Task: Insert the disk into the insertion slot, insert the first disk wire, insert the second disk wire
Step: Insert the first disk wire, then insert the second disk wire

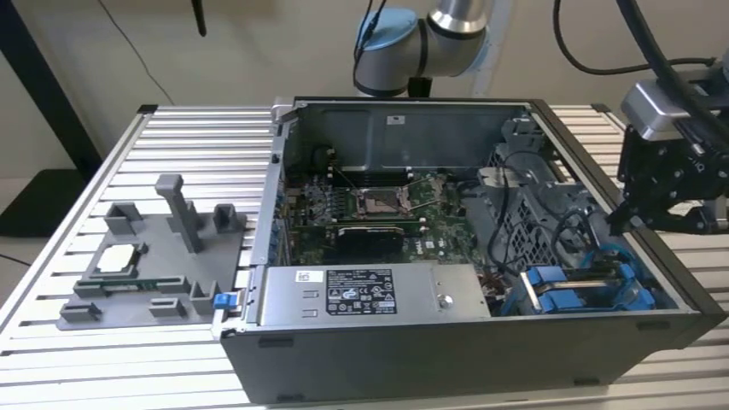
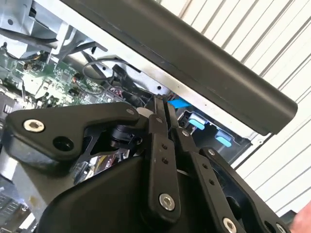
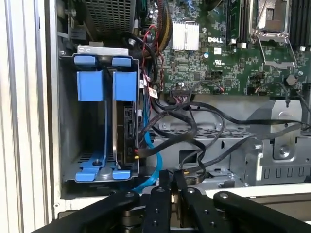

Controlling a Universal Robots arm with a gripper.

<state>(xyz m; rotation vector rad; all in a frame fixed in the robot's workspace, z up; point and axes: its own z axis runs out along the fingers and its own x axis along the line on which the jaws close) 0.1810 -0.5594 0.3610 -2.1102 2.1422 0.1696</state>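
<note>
While the disk (image 3: 129, 131) sits in the drive bay (image 3: 68, 121), the gripper (image 3: 172, 174) hangs near it, not touching, its fingers pinched narrow, seemingly on nothing.

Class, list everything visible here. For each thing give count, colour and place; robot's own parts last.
table: one, silver, slatted.
computer case: one, dark grey, open, on the table.
motherboard: one, green, inside the case.
power supply box: one, grey, along the case's near wall.
carrier frames: two, blue, side by side in the drive bay.
disk: one, dark, in the carrier nearer the motherboard.
blue cable: one, beside the disk.
black cables: several, between bay and motherboard.
fixture tray: one, grey, exterior view's left.
robot arm: one, silver and pale blue, behind the case.
gripper: one, black, shut, by the drive bay.
</note>
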